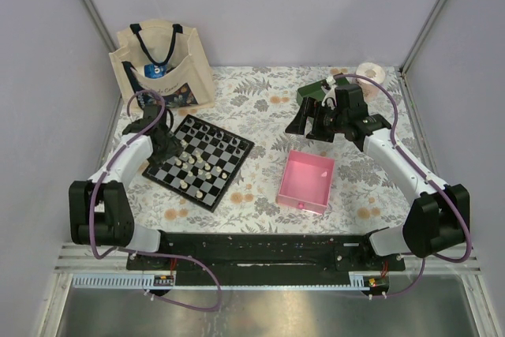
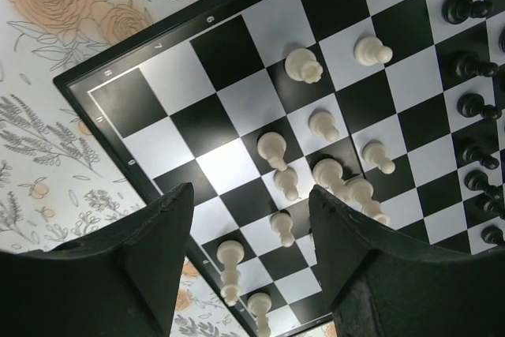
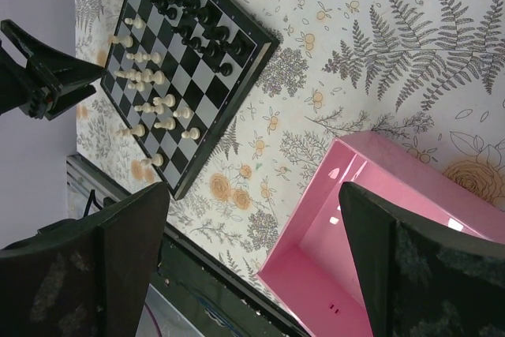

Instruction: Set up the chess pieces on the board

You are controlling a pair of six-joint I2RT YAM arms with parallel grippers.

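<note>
Left arm (image 1: pixel 126 155) is reaching out from its base toward 1 o'clock, forearm lying low; left gripper (image 2: pixel 251 191) is pointing downward, its jaws standing partly apart and empty; right arm (image 1: pixel 398 159) is stretching from its base toward 10 o'clock, wrist riding high; right gripper (image 3: pixel 254 189) is hanging in the air, tilting down, jaws gaping wide and empty.

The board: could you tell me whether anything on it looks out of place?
The white pieces are scattered across the board, a few crowded together, while the black pieces stand in rows along one side.
</note>
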